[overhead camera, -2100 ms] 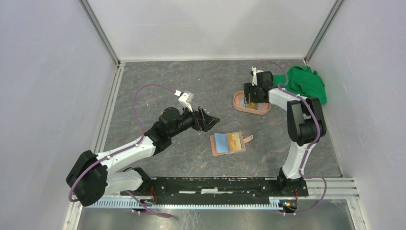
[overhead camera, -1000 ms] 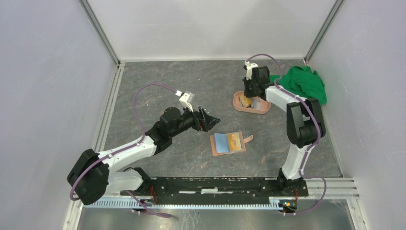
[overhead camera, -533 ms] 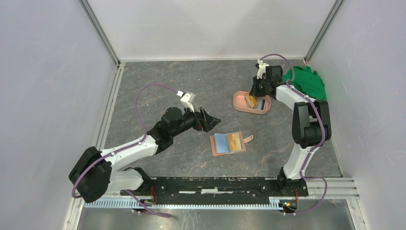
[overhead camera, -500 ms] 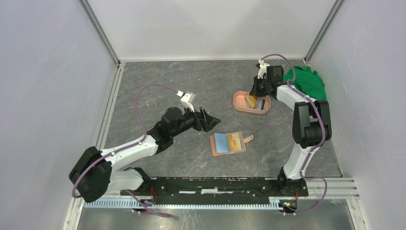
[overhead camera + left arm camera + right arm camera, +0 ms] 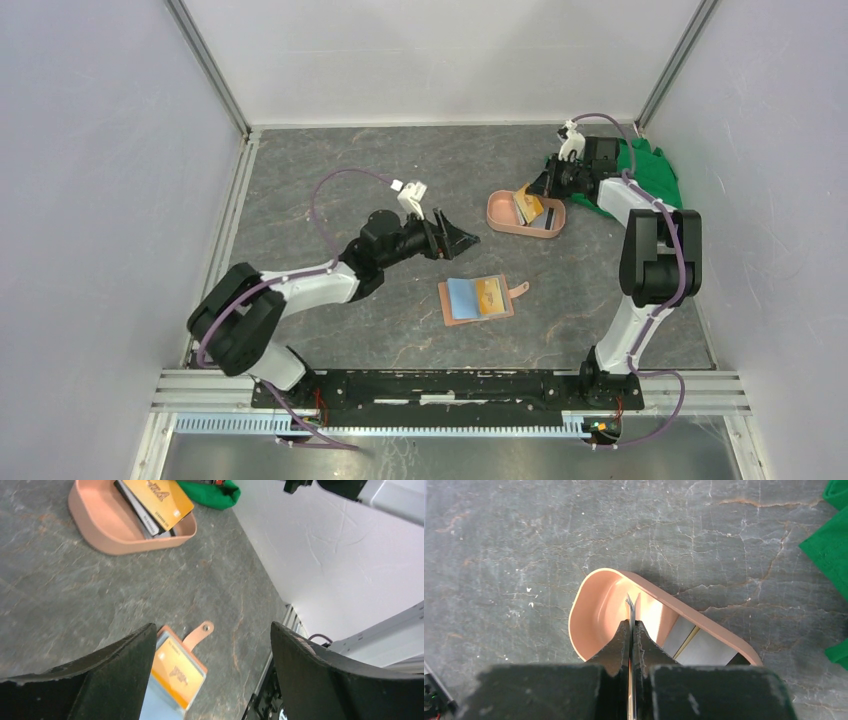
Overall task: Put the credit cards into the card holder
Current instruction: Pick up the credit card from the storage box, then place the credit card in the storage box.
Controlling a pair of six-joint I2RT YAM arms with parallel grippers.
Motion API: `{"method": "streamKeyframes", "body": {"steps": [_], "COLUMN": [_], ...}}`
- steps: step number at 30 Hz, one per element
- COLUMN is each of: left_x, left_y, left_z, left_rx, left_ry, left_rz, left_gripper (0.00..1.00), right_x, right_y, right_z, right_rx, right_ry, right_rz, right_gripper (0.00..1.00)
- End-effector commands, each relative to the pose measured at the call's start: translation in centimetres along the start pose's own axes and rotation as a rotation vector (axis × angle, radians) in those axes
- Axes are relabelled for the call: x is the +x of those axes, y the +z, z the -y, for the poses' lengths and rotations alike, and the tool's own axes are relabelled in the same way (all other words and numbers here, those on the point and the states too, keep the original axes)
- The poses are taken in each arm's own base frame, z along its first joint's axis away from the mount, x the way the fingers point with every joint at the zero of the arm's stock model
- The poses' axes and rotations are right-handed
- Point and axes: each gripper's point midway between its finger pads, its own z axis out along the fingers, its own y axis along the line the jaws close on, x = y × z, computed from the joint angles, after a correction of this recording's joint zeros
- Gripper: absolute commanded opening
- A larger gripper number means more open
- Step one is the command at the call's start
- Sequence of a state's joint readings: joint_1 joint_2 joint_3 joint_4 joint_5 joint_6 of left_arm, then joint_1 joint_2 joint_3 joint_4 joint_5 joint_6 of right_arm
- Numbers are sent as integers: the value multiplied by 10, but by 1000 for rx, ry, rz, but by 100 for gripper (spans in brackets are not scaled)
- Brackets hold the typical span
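While open, card holder [image 5: 477, 299] tab [image 5: 519, 289] rightward

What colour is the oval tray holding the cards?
Pink-peach plastic oval tray; clearest in the left wrist view.

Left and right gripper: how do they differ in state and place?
The left gripper is open and empty; the right gripper is shut on an orange card. The left gripper hangs near the wallet, the right gripper over the pink tray. Both have black fingers.
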State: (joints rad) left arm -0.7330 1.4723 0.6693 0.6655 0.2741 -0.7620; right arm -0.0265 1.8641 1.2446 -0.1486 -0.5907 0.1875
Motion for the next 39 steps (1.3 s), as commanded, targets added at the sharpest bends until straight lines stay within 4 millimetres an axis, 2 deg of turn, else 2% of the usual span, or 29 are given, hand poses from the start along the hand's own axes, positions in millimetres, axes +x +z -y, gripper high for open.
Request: {"method": "streamKeyframes", "body": {"steps": [1,3,6,11,16,23,32,39], "left_x": [-40,-43,-49,-50,-46,-41,-29,-28], "left_y": [27,40,56,82,104,129,145,150], "left_z": [32,29,17,-1,-10,-24,-44,-46], "left_rx": [133,148,169,179,183,193,203,247], "left_ry": [14,5,-37,-78,-99,-141,-146,-95], "left_rz": [82,76,77,49,18,-8,-47,-65], "left_gripper": [86,80,75,73,71,65,62,63], "right_x": [-21,-25,-33,-41,-35,-44,-49,-47], "right_y": [-1,-1,-2,-6,-9,-17,-32,-38], "right_z": [-12,-16,-22,-28,-39,-50,-63,-70], "right_rx": [-144,-184,-240,-294,-382,-467,-531,-561], "right_ry": [-11,-9,-11,0,31,50,85,103], "right_rz": [64,78,103,131,133,157,181,186], "right_gripper": [0,0,0,0,0,0,0,0]}}
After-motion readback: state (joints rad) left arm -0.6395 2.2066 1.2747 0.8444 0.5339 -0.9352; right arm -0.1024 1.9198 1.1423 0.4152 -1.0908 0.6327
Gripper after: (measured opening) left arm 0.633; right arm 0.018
